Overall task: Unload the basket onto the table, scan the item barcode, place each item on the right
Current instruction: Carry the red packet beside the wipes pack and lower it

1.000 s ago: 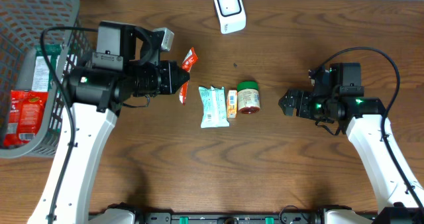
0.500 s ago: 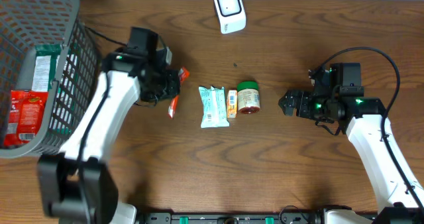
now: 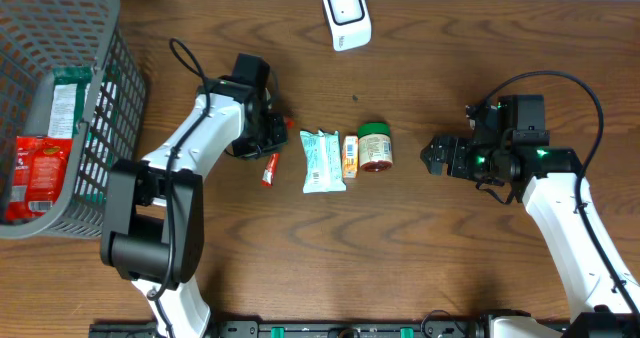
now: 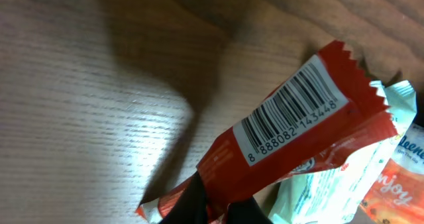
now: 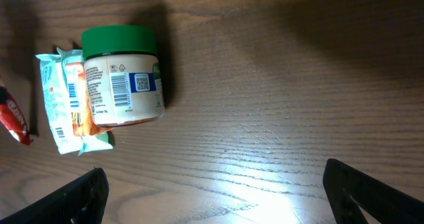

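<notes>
Left end effector (image 4: pixel 218 207) apparently tight on the red packet (image 4: pixel 298 131), barcode up; right end effector (image 5: pixel 218 194) wide open, empty.

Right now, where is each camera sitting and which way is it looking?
Overhead: above the table, looking straight down; left arm, right arm show.
Left wrist: on the left gripper, facing the red packet's barcode close up; its fingertips show.
Right wrist: behind the open right gripper, facing down at the jar.
Shared: all see the red packet.
</notes>
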Motion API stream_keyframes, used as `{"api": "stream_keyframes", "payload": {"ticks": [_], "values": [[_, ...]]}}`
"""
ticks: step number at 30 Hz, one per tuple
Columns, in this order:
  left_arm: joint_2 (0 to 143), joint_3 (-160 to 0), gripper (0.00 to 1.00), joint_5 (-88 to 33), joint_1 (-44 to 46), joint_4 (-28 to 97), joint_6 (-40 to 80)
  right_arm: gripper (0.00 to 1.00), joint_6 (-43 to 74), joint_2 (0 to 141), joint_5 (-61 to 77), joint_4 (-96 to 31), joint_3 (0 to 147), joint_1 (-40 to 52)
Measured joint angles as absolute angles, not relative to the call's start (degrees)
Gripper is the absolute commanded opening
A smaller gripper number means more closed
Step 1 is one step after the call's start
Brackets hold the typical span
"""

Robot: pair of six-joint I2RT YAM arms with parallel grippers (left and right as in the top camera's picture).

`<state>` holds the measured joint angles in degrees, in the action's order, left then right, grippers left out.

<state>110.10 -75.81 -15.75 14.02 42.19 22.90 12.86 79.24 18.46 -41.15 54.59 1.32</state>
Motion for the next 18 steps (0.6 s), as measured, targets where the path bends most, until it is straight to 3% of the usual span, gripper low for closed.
{"api": "stream_keyframes", "payload": {"ticks": [1, 3, 8, 9, 10, 11, 12, 13, 18], "values": [[110.10, -75.81, 0.47, -15.42, 14.26, 41.93, 23.35, 0.99, 12.86, 79.24, 18.46, -41.15, 54.59, 1.32], [110.13, -75.81, 0.61, -15.14, 14.55, 41.87, 23.75, 0.99, 12.88, 79.24, 18.46, -41.15, 54.59, 1.32], [110.10, -76.03, 0.64, -16.10, 14.33, 43.27, 23.99, 0.99, 12.88, 79.24, 18.46, -41.15, 54.59, 1.32], [110.08, -76.44, 0.63, -16.40, 14.02, 43.97, 23.92, 0.99, 12.88, 79.24, 18.46, -41.17, 54.59, 1.32], [109.97, -76.93, 0.51, -16.49, 13.63, 44.23, 23.79, 0.99, 12.88, 79.24, 18.46, -41.15, 54.59, 1.32], [109.65, -77.52, 0.36, -16.62, 13.13, 44.18, 23.73, 0.99, 12.88, 79.24, 18.46, -41.15, 54.59, 1.32], [108.97, -78.02, 0.13, -16.62, 12.62, 43.97, 23.35, 0.99, 12.88, 79.24, 18.46, -41.17, 54.59, 1.32], [107.94, -78.61, 0.07, -16.64, 12.12, 43.83, 23.57, 0.99, 12.88, 79.24, 18.46, -41.17, 54.59, 1.32], [103.35, -80.03, 0.07, -16.62, 11.62, 43.62, 21.52, 0.99, 12.86, 79.24, 18.46, -41.15, 54.59, 1.32]]}}
